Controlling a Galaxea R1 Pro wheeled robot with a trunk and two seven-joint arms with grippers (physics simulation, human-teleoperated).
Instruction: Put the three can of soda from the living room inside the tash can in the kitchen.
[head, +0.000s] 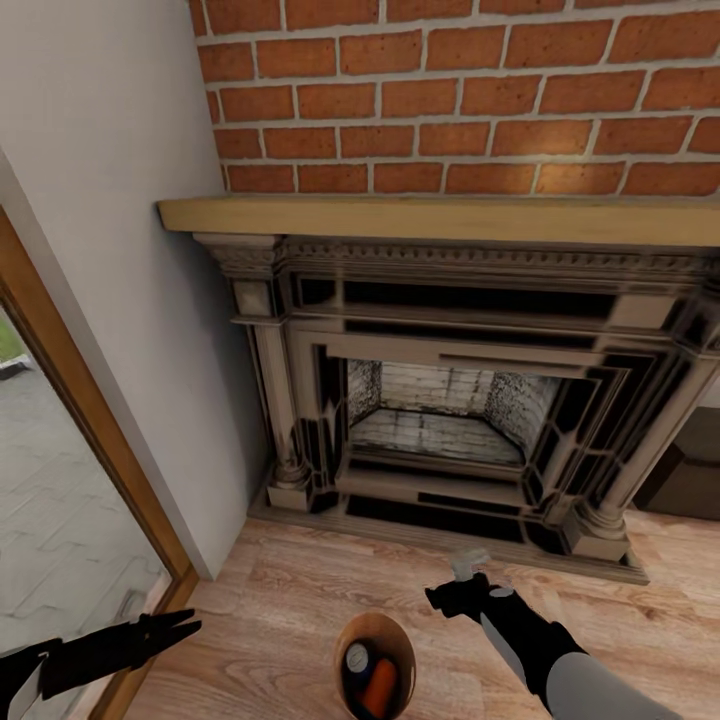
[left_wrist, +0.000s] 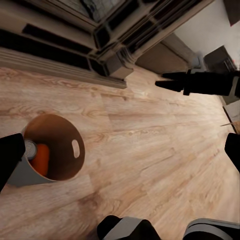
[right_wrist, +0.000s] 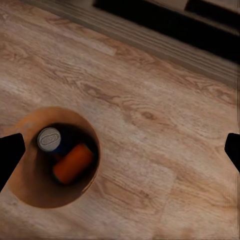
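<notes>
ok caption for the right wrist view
Bin on wood floor holding an orange can and a silver-topped can.
</notes>
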